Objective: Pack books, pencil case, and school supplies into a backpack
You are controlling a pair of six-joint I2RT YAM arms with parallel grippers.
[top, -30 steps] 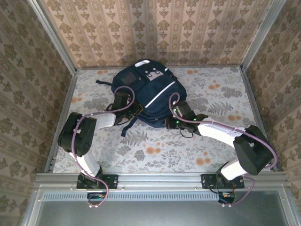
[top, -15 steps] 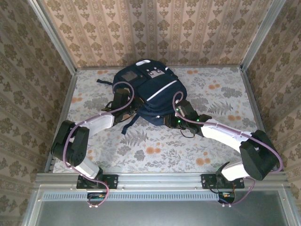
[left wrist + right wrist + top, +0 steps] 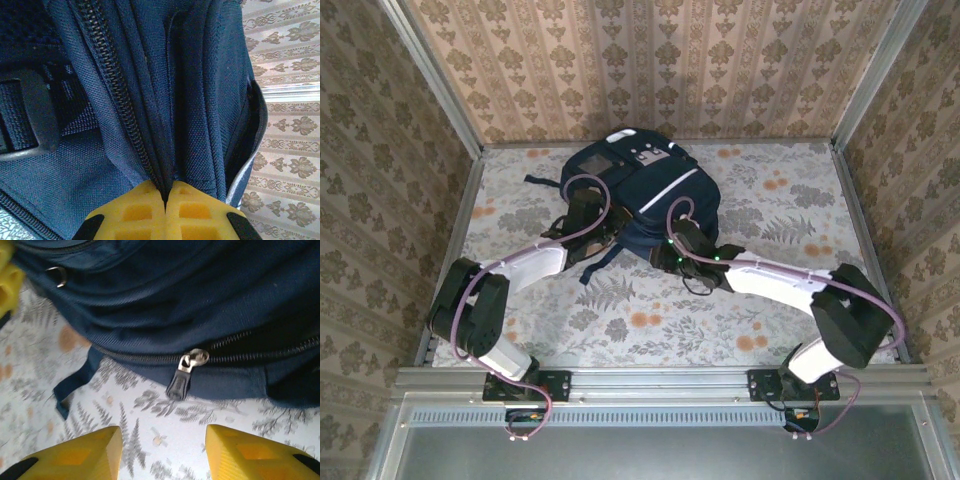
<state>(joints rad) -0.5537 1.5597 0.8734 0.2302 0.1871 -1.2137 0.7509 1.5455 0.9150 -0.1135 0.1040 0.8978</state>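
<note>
The soft backpack (image 3: 635,195) is sagging: the left gripper (image 3: 165,192) is pinching its fabric; the right gripper (image 3: 162,450) is gaping empty, the small zipper pull (image 3: 182,377) just ahead probably offering the best hold.

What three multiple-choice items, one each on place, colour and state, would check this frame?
1. Where on the table does the backpack lie?
A. far middle
B. near left corner
C. hanging off the right edge

2. What colour are the right end effector's fingers?
A. red
B. yellow
C. white

3. What state is the left end effector in?
A. wide open above the table
B. holding a book
C. shut on backpack fabric

Answers:
1 A: the top view shows it near the back wall, roughly centred.
2 B: the right wrist view shows both fingers yellow.
3 C: the left wrist view shows the jaws meeting on a navy fold.
</note>
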